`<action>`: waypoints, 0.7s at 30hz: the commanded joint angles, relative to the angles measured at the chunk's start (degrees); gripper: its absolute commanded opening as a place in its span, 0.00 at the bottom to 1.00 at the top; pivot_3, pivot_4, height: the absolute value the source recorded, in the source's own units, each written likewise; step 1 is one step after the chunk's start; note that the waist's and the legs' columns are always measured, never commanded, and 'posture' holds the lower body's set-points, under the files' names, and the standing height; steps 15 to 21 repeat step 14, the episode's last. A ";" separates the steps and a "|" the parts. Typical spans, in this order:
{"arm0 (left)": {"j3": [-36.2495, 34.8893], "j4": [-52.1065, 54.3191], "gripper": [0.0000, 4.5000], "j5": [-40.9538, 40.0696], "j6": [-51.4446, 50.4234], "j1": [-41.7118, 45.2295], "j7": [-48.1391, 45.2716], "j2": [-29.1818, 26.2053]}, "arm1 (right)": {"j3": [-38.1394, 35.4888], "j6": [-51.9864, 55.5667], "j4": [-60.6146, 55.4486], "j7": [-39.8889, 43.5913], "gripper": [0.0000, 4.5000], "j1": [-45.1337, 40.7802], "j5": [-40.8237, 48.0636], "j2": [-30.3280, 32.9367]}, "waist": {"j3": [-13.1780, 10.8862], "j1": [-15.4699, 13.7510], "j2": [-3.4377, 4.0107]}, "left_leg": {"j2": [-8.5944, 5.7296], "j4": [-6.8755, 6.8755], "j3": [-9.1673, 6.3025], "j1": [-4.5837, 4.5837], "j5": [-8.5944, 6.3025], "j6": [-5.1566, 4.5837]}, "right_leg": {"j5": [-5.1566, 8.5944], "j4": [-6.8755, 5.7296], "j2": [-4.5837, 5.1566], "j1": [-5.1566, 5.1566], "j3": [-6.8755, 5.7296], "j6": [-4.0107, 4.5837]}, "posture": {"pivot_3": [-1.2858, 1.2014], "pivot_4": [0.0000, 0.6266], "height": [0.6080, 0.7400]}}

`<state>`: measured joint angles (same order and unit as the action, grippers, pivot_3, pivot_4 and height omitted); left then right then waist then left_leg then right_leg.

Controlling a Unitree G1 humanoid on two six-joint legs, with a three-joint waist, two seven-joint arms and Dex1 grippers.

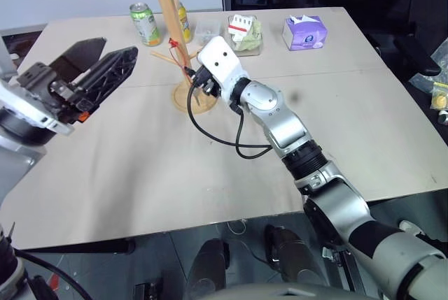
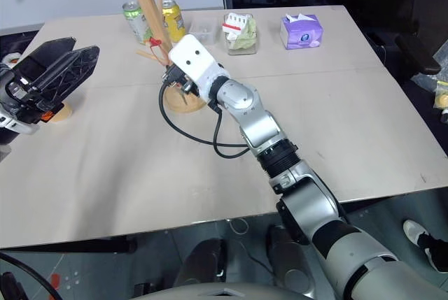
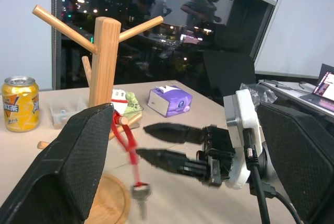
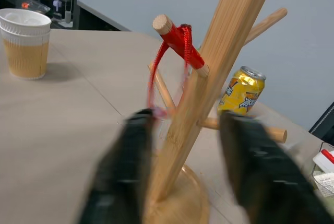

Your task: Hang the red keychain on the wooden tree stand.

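Red keychain (image 4: 177,44) is hanging on a peg of the wooden tree stand (image 1: 166,13), nr the far edge of the surface. Right claw (image 3: 156,143) is sitting parted beside the cord w/ nothing gripped; left claw (image 1: 94,69) is gaping wide, empty. Risk: claw snagging the cord or nudging the stand while backing off, pulling it loose. Can (image 3: 20,104) lettering is readable on the yellow one

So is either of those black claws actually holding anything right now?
No. The red keychain hangs by its cord from a peg of the wooden tree stand. The right end effector sits open beside it, and the left end effector is open and empty.
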<state>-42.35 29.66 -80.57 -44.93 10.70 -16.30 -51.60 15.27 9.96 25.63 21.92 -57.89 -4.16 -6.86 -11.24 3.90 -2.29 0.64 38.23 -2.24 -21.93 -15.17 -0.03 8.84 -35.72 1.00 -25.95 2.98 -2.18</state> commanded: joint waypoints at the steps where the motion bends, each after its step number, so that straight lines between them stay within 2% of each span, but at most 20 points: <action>1: -1.24 -0.46 1.00 0.39 0.51 -0.36 -1.52 -1.92 | -0.12 1.60 -5.97 3.41 0.86 0.70 0.87 2.36 | 0.00 -0.01 0.00 | 0.00 0.00 0.00 0.00 0.00 0.00 | 0.00 0.00 0.00 0.00 0.00 0.00 | 0.52 0.24 1.00; 3: -1.53 -1.32 1.00 1.20 -1.09 -1.67 -3.09 -3.79 | 0.09 4.52 -9.50 8.38 0.97 2.56 2.32 5.82 | -0.01 -0.10 0.01 | 0.00 0.00 -0.02 -0.02 0.00 0.00 | 0.00 0.02 0.00 0.00 -0.02 0.00 | 0.52 0.24 1.00; 7: -4.82 -4.03 1.00 8.04 -5.25 -9.12 -12.43 -10.65 | -3.13 17.26 -18.36 25.40 0.97 4.29 12.22 17.63 | -0.11 -0.33 0.16 | -0.03 -0.01 -0.03 -0.06 0.00 0.00 | 0.06 0.12 0.03 0.02 -0.03 0.09 | 0.52 0.24 1.00; 10: -7.92 -8.35 1.00 14.80 -4.87 -13.93 -21.11 -14.37 | -9.89 30.02 -22.97 34.43 0.97 2.27 25.23 25.23 | -0.21 -0.24 0.30 | -0.06 -0.01 0.07 -0.10 0.00 -0.01 | 0.08 0.14 0.08 -0.06 0.01 0.09 | 0.52 0.24 1.00; 12: -8.43 -11.42 1.00 20.13 -3.27 -16.46 -27.16 -16.43 | -13.29 35.77 -24.40 37.65 0.97 0.78 30.48 29.65 | -0.30 0.21 0.44 | 0.00 -0.07 0.07 -0.07 0.00 -0.01 | 0.09 0.14 0.01 -0.08 0.00 0.10 | 0.52 0.24 1.00; 14: -7.61 -14.34 1.00 24.66 -0.94 -17.10 -31.38 -17.93 | -14.02 36.80 -25.26 39.62 0.97 0.41 31.64 33.51 | -0.31 0.28 0.46 | 0.09 -0.18 0.14 0.02 -0.01 -0.01 | 0.16 0.08 -0.06 -0.12 0.00 0.22 | 0.52 0.24 1.00; 21: -7.61 -14.34 1.00 24.66 -0.94 -17.10 -31.38 -17.93 | -14.02 36.80 -25.26 39.62 0.97 0.41 31.64 33.51 | -0.31 0.28 0.46 | 0.09 -0.18 0.14 0.02 -0.01 -0.01 | 0.16 0.08 -0.06 -0.12 0.00 0.22 | 0.52 0.24 1.00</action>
